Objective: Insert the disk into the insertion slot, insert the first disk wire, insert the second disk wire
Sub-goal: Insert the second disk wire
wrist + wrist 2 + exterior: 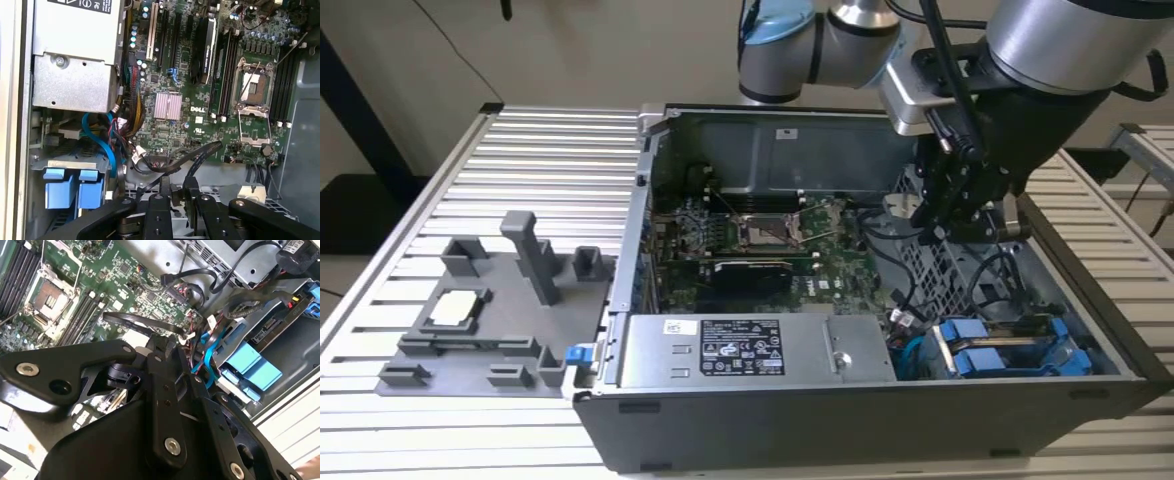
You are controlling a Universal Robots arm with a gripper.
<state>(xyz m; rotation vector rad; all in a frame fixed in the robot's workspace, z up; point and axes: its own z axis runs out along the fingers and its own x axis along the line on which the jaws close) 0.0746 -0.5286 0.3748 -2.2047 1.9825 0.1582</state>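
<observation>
Inside the computer case (854,425), beside the motherboard (170,132), the tool (177,186) is part open and empty near a black cable (200,152).

Place: a robotics lab or test workshop, not a home or an office.
Bench: a table (547,150) topped with ribbed aluminium profile slats; 1 more of the same build (1150,160) stands at the exterior view's right.
Robot: 1 industrial arm (1067,50) with silver and blue-capped joints, carrying a black gripper (958,225), hangs over the bench.
Workpiece: an open desktop computer case (854,425) lies on its side with the panel off and the motherboard (761,240) bare.
Fixture: a grey plastic jig (480,320) with posts and slots sits beside the case, on the exterior view's left.
Surroundings: a plain pale wall (587,50) behind the bench.
</observation>
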